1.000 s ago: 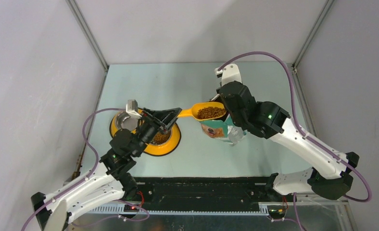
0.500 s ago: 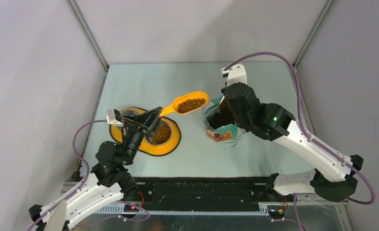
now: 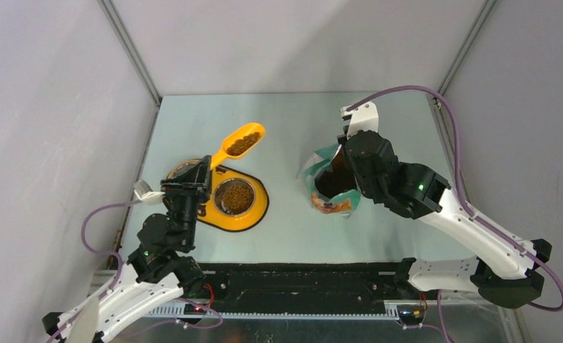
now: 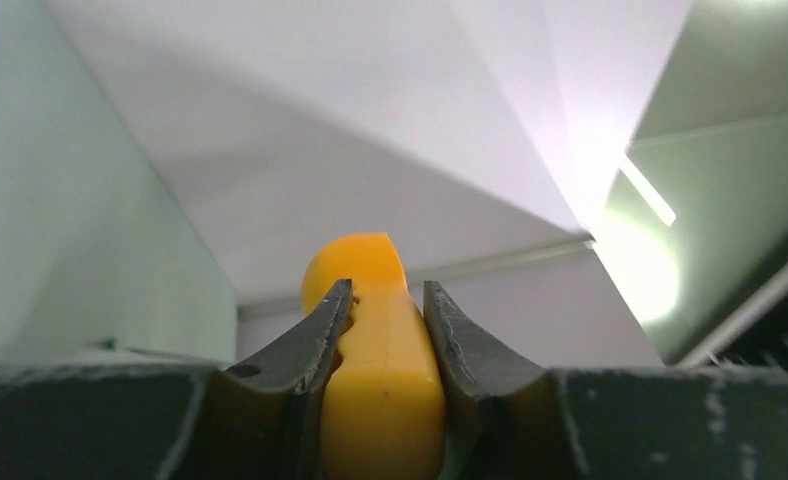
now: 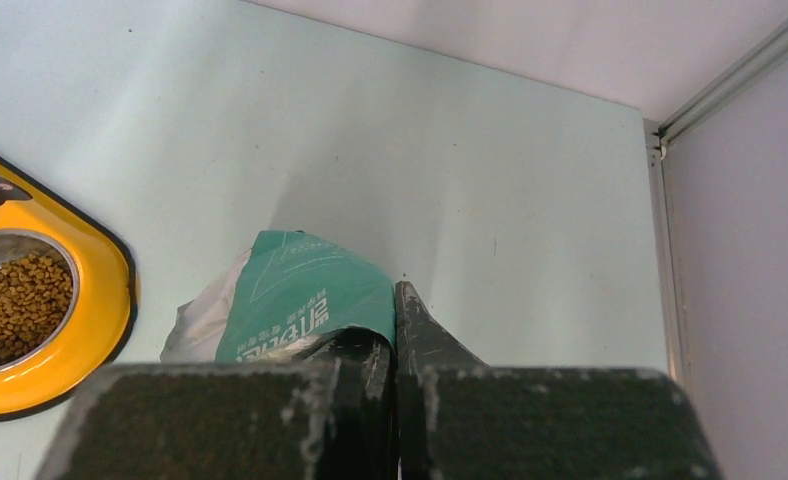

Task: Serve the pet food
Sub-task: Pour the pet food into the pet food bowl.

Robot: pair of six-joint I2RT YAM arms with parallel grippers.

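My left gripper [image 3: 206,170] is shut on the handle of an orange scoop [image 3: 238,143], which is raised and tilted up, its cup full of brown pet food [image 3: 243,143]. In the left wrist view the scoop handle [image 4: 382,375] sits clamped between the fingers of the left gripper [image 4: 382,300]. More pet food [image 3: 236,196] fills the right steel bowl of the orange feeder [image 3: 261,208]; it also shows in the right wrist view [image 5: 10,303]. My right gripper [image 3: 341,153] is shut on the rim of the open green-and-white bag [image 3: 331,187], and the right wrist view shows the gripper [image 5: 395,310] pinching the bag [image 5: 300,300].
The feeder's left bowl [image 3: 181,171] is partly hidden under my left wrist. The enclosure's walls and metal frame posts [image 3: 131,51] ring the pale green table [image 3: 286,121]. Purple cables loop over both arms.
My left arm has swung the loaded scoop left, from beside the bag's mouth to above the feeder's far edge. The right gripper has shifted slightly right with the bag.
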